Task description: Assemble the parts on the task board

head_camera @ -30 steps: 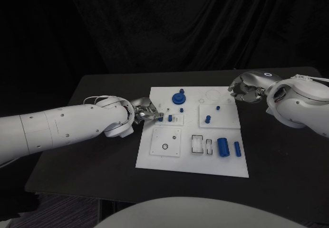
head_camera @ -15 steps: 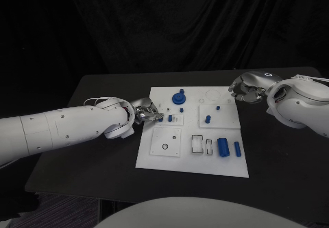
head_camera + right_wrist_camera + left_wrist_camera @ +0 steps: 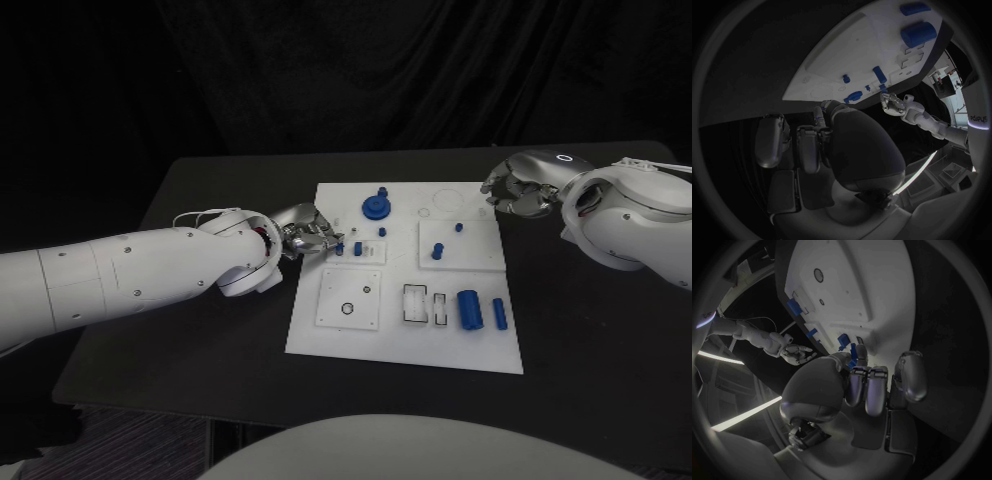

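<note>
My left hand point(image 3: 306, 240) pinched a small blue part point(image 3: 853, 353) at the task board's point(image 3: 405, 348) left edge; right hand point(image 3: 516, 191) curled, holding nothing, at the far-right corner. Several parts seated; two cylinders point(image 3: 469, 309) loose near-right.

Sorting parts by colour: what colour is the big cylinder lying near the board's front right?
Blue cylinder, clearest in the head view.

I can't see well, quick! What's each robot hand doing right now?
Left hand: at the task board's left edge, fingers curled, holding a small blue part.
Right hand: fingers curled in, holding nothing.
</note>
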